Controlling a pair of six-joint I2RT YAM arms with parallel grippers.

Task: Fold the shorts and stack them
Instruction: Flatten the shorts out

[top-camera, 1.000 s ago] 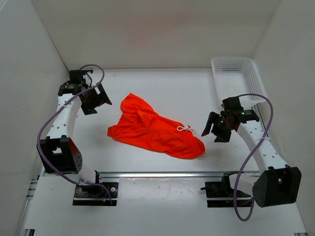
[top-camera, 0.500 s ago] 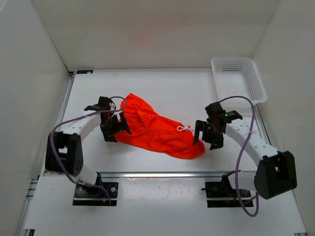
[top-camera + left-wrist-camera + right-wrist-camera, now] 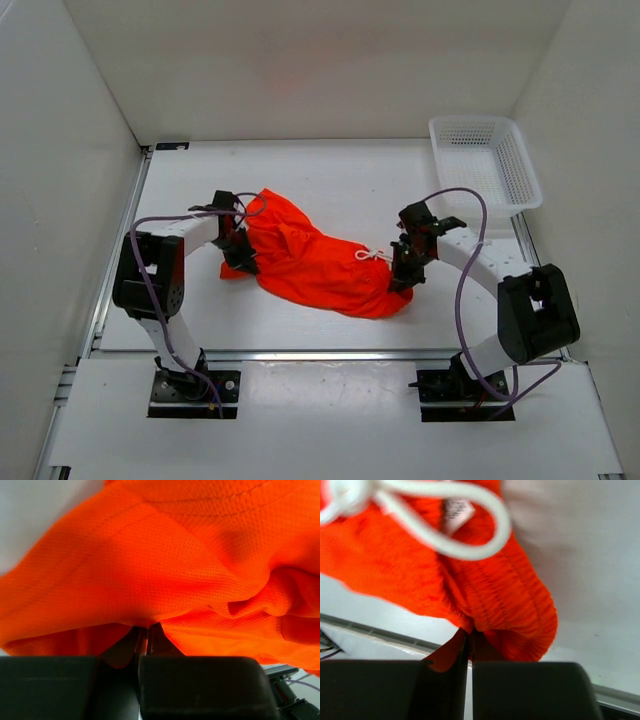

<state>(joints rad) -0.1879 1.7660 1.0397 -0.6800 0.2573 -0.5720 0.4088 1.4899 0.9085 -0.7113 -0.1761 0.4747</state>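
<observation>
The bright orange-red shorts [image 3: 315, 262] lie rumpled across the middle of the table, the white drawstring [image 3: 374, 258] showing near their right end. My left gripper [image 3: 240, 256] is shut on the left edge of the shorts; in the left wrist view the fabric [image 3: 165, 565] fills the frame and the gripper [image 3: 147, 630] pinches a fold. My right gripper [image 3: 402, 277] is shut on the right end of the shorts. The right wrist view shows the ribbed waistband [image 3: 515, 605] caught at the gripper [image 3: 470, 632], with the drawstring [image 3: 465, 550] looped above.
A white mesh basket [image 3: 484, 164] stands at the back right corner. White walls close in the table on the left, back and right. A metal rail [image 3: 330, 354] runs along the near edge by the arm bases.
Both arms came in from the sides to the ends of the shorts. Their jaws, open half a second ago, have shut on the fabric, and the cloth has bunched up a little.
</observation>
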